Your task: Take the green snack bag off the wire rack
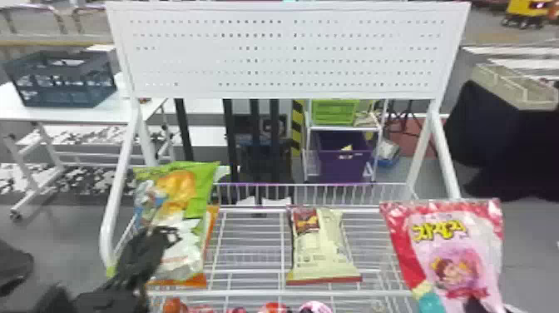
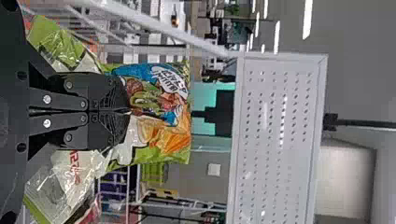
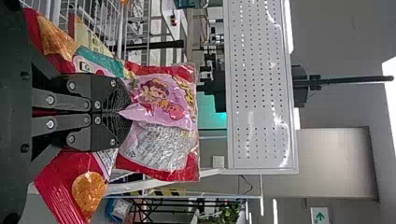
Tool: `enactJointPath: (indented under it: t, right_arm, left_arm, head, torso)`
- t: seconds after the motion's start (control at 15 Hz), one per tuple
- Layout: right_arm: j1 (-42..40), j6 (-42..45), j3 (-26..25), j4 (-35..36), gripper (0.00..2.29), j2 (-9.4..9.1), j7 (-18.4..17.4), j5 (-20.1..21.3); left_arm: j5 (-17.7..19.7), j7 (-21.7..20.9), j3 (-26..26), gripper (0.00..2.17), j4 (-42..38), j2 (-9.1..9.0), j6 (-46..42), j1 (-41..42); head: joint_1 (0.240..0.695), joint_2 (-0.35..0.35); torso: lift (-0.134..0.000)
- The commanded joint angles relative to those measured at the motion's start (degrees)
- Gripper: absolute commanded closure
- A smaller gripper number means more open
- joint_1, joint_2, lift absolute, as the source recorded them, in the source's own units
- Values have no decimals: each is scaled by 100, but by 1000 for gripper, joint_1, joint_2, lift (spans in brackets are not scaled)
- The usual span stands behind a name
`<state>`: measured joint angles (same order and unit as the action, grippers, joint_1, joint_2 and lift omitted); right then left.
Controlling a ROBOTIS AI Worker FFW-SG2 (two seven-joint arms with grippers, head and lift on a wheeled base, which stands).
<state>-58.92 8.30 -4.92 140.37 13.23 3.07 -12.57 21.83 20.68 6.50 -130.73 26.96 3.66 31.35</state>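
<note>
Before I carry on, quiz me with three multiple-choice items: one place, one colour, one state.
1. Where is the cream bag?
A) left of the green bag
B) right of the pink bag
C) between those two

2. What colour is the panel above the rack?
A) white
B) black
C) yellow

3. How is the left hand?
A) open
B) shut on the green bag
C) shut on the pink bag

1 C: it lies mid-rack in the head view.
2 A: its whole face is white.
3 B: the left wrist view shows it pinching that bag.

head view looking forward and down, wrist views close-up, sideways, pegboard (image 1: 287,58) in all
</note>
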Motion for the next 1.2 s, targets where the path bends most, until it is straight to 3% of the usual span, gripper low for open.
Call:
enactJointPath:
  t: [0.0,0.27,1.13]
  right_arm:
    - [-6,0,18,-1,2175,4,0,0]
    - [30,-18,61,-27,2175,4,9,9]
    - [30,-18,61,-18,2175,-31,9,26]
  left_arm:
    - [-47,-99,-571,2142,-172,-174,-563,697]
    - [-65,-319,-949,2142,-330,-420,-897,1225]
    - [-100,-310,-949,2142,-330,-420,-968,1216]
  head:
    - [499,0]
    - [499,0]
    - [499,0]
  torso:
    - [0]
    - [0]
    - [0]
